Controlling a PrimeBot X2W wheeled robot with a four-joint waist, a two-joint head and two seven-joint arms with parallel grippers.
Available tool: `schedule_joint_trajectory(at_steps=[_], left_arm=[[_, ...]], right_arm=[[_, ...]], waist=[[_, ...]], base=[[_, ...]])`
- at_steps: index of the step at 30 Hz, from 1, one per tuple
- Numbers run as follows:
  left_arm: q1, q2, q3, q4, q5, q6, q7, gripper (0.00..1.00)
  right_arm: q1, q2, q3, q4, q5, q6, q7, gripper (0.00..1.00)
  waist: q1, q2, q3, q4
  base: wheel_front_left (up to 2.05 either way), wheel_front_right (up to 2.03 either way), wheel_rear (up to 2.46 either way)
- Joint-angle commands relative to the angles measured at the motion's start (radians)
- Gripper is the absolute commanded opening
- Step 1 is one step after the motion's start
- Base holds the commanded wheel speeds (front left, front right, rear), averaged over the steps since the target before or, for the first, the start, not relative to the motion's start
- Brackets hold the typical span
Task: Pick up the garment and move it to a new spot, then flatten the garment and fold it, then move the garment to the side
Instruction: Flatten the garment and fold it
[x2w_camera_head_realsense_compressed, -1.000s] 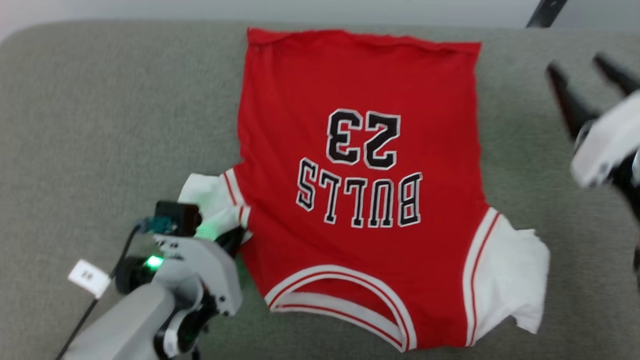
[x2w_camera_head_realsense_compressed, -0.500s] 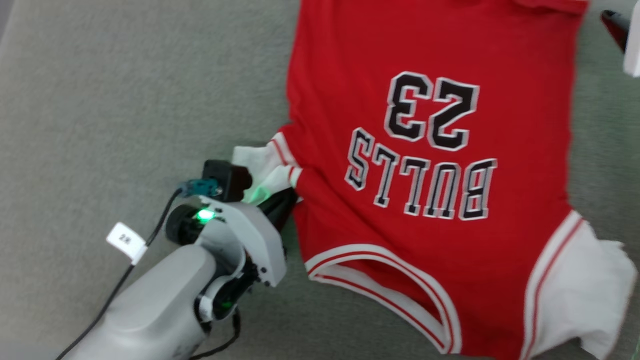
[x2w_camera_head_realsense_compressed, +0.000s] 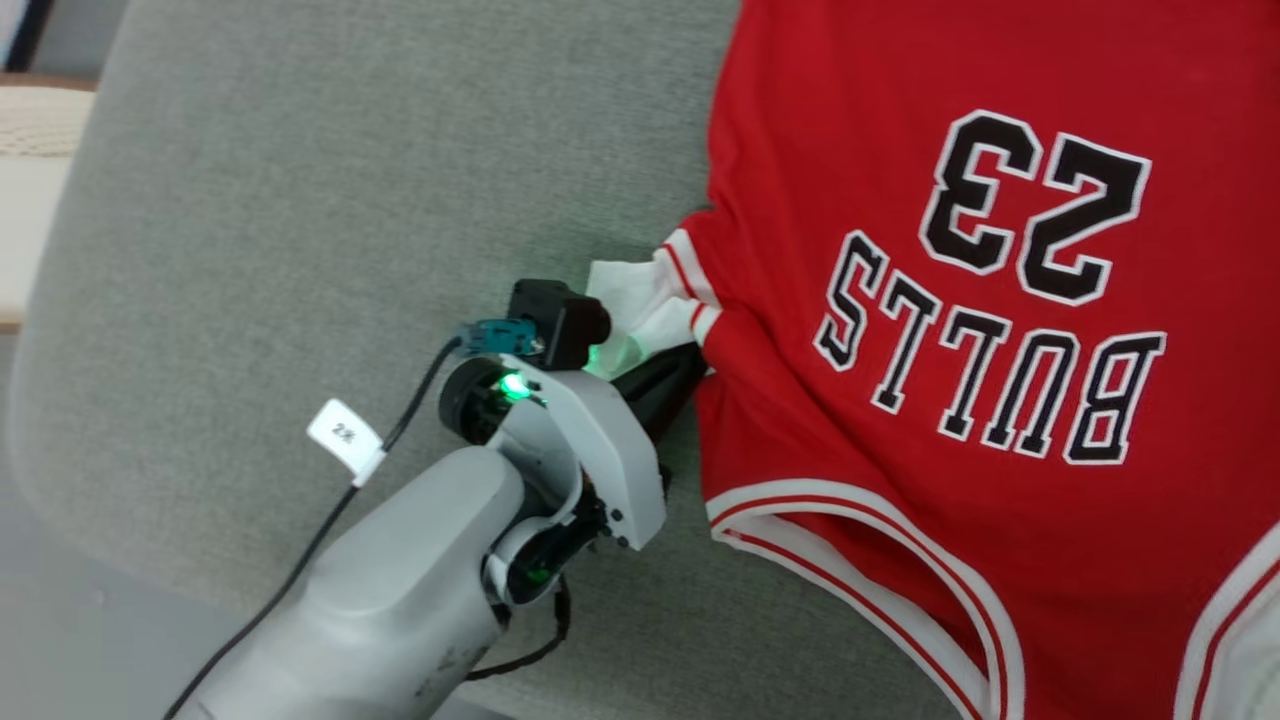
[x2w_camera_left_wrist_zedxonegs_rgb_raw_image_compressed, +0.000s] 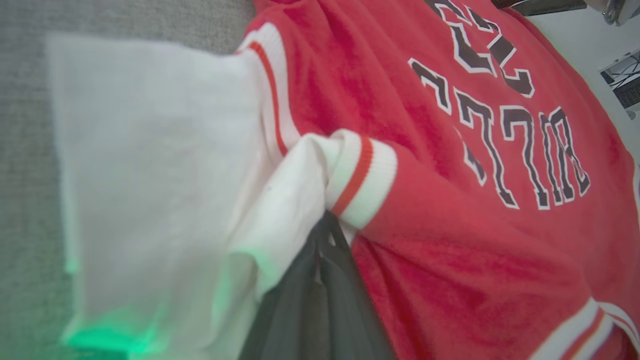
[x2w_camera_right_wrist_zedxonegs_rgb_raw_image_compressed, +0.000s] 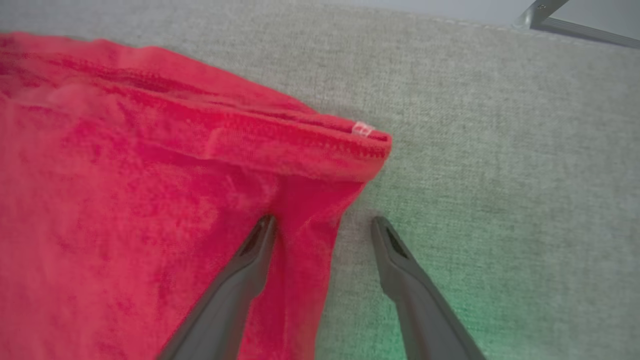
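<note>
Where the left gripper (x2w_camera_left_wrist_zedxonegs_rgb_raw_image_compressed: 327, 225) is pinched shut on the garment's (x2w_camera_head_realsense_compressed: 830, 130) white sleeve at the striped cuff, its forearm (x2w_camera_head_realsense_compressed: 400, 600) slants in from seven o'clock in the head view. The right gripper (x2w_camera_right_wrist_zedxonegs_rgb_raw_image_compressed: 322, 222) is spread wide across the red side edge near the hem corner, with one finger over fabric and the other over the grey cushion (x2w_camera_head_realsense_compressed: 300, 200). The garment lies print-up at three o'clock of the left gripper.
</note>
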Motion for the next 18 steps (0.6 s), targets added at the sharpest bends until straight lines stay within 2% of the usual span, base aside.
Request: schedule_joint_trajectory(at_steps=[1, 7, 9, 14, 18], left_arm=[[0.028, 0.009, -0.022, 0.089, 0.004, 0.025, 0.022, 0.00], [0.020, 0.019, -0.008, 0.162, -0.007, 0.019, 0.015, 0.00], [0.021, 0.027, -0.001, 0.176, -0.010, 0.018, 0.011, 0.00], [0.038, 0.058, 0.021, 0.204, -0.028, 0.026, 0.005, 0.00], [0.062, 0.083, 0.036, 0.208, -0.044, 0.041, -0.002, 0.00]], right_arm=[[0.058, 0.026, -0.028, 0.066, -0.022, 0.000, 0.008, 0.00], [0.014, 0.083, -0.078, 0.091, -0.089, 0.003, -0.029, 0.00], [-0.013, 0.104, -0.069, 0.091, -0.089, 0.003, -0.048, 0.00], [-0.048, 0.110, -0.020, 0.101, -0.069, 0.002, -0.069, 0.00], [-0.016, 0.112, 0.051, 0.116, -0.011, 0.001, -0.054, 0.00]], waist=[[0.0000, -0.0001, 0.027, 0.032], [0.0000, -0.0001, 0.007, 0.008], [0.0000, -0.0001, -0.008, -0.006], [0.0000, -0.0001, -0.051, -0.060], [0.0000, -0.0001, -0.087, -0.106]], base=[[0.00, 0.00, 0.00], [0.00, 0.00, 0.00], [0.00, 0.00, 0.00], [0.00, 0.00, 0.00], [0.00, 0.00, 0.00]])
